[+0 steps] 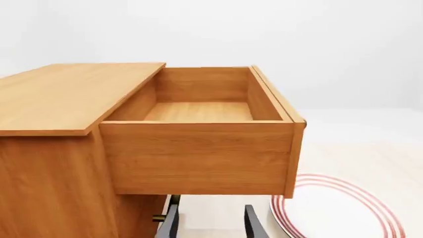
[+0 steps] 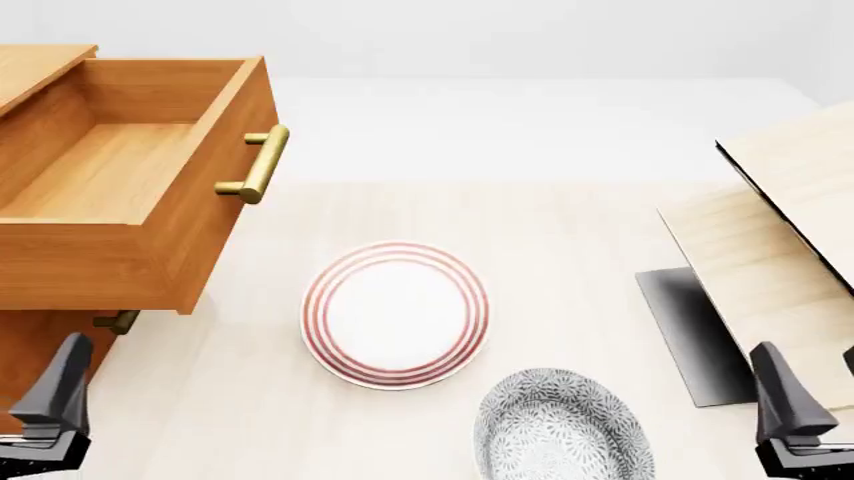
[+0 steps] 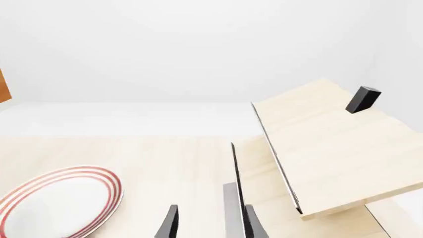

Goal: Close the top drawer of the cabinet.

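Note:
The cabinet (image 2: pixel 38 352) of orange-brown wood stands at the table's left. Its top drawer (image 2: pixel 110 258) is pulled far out to the right and is empty, with the brass bar handle (image 2: pixel 255 165) on its front panel. In the left wrist view the drawer's side wall (image 1: pixel 198 158) fills the middle, beside the cabinet top (image 1: pixel 66 94). My left gripper (image 1: pixel 211 225) is open, low and in front of the cabinet, touching nothing; one finger (image 2: pixel 60 385) shows at the front view's lower left. My right gripper (image 2: pixel 810 362) is open at the lower right, far from the drawer.
A red-ringed white plate (image 2: pixel 394 315) lies mid-table, a grey patterned plate (image 2: pixel 563 425) nearer me. A pale wood structure (image 2: pixel 781 225) with a dark panel (image 2: pixel 687 330) stands at the right, a small black block (image 3: pixel 362 99) on it. The lower drawer's handle (image 2: pixel 118 322) sits under the open drawer.

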Robot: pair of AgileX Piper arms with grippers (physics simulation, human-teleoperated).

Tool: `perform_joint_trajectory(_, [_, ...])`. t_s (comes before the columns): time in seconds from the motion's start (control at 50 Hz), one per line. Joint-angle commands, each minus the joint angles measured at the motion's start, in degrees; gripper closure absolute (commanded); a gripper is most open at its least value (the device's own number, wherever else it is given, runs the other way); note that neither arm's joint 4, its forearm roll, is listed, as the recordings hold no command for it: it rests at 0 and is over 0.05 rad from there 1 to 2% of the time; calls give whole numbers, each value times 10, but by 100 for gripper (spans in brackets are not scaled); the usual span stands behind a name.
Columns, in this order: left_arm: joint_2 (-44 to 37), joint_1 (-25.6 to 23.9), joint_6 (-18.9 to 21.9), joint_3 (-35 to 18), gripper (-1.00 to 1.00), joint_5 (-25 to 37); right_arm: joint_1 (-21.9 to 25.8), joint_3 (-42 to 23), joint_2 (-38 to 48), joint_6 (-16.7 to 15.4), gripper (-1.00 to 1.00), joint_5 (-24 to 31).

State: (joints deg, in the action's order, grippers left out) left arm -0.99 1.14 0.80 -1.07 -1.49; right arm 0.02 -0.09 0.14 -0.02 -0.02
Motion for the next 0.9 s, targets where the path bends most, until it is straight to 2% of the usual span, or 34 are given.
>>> perform_joint_trajectory(0.02, [9,-12,-8,8,-100,10,0,-2,3,0,-100,-1])
perform_joint_trajectory(0.08, [9,-11,-6,8,-100,9,0,-3,0,-12,-100,-3])
perform_joint_trajectory(0.22, [10,-12,-6,8,-100,0,-1,-2,4,0,-100,-1])
perform_joint_trajectory(0.36, [10,-6,-4,8,-100,0,3,-1,0,-5,-100,1])
perform_joint_trajectory(0.54, [10,-4,-13,9,-100,-35,4,-1,0,-6,-100,0])
perform_joint_trajectory(0.56, [10,-6,-14,-126,-100,93,4,-1,0,-6,-100,0])
perform_joint_trajectory(0.58, [10,-9,-4,-139,-100,111,4,-1,0,-5,-100,0])
perform_joint_trajectory(0.64, [10,-15,2,-109,-100,74,3,-1,0,-5,-100,0])
perform_joint_trajectory(0.7, [10,-14,-8,-117,-100,55,3,-1,0,-3,-100,0])
perform_joint_trajectory(0.8, [10,-14,-16,-150,-100,71,3,-1,0,-3,-100,0])
perform_joint_trajectory(0.9, [10,-20,-7,-165,-100,84,3,-1,0,-2,-100,1])
